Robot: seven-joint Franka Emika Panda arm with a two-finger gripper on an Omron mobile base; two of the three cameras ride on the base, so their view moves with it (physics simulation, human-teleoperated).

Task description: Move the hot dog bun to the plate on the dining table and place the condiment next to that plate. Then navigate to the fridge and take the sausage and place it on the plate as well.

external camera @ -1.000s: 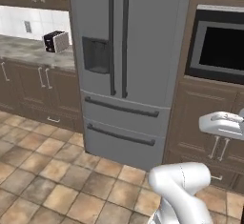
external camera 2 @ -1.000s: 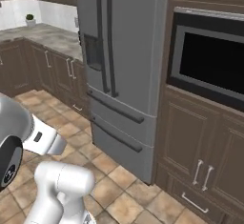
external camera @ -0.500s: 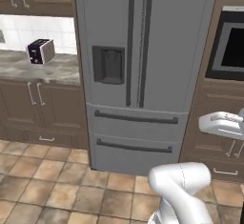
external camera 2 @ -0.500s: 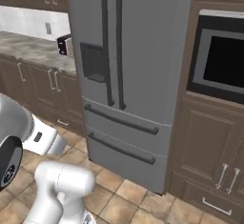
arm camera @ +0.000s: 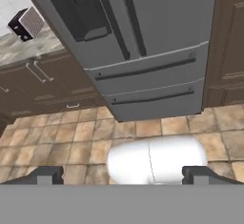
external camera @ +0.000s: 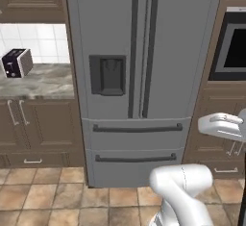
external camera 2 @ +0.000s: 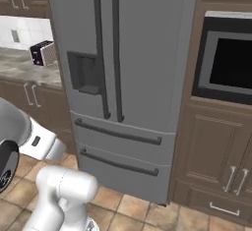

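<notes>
The tall dark grey fridge (external camera: 182,42) stands straight ahead with both upper doors shut. Its two long black handles (external camera: 142,52) meet at the middle. A dark dispenser recess (external camera: 108,75) sits in the left door, and two drawers lie below. The fridge (external camera 2: 152,53) also fills the left and middle of the right base view. In the hand view the fridge (arm camera: 162,23) is seen at a tilt above my gripper (arm camera: 124,175). The gripper is open, its two dark fingertips (arm camera: 50,174) wide apart with nothing held. The hot dog bun, plate, dining table, condiment and sausage are out of view.
A black and silver toaster (external camera: 17,62) stands on the marble counter (external camera: 45,83) left of the fridge, over brown cabinets (external camera: 38,124). A built-in oven (external camera 2: 229,60) with brown cabinets under it is on the right. Tan floor tiles (external camera: 48,196) lie in front.
The whole picture has shifted as the base moved. The fridge now faces me squarely and looks larger. The gripper has stayed open.
</notes>
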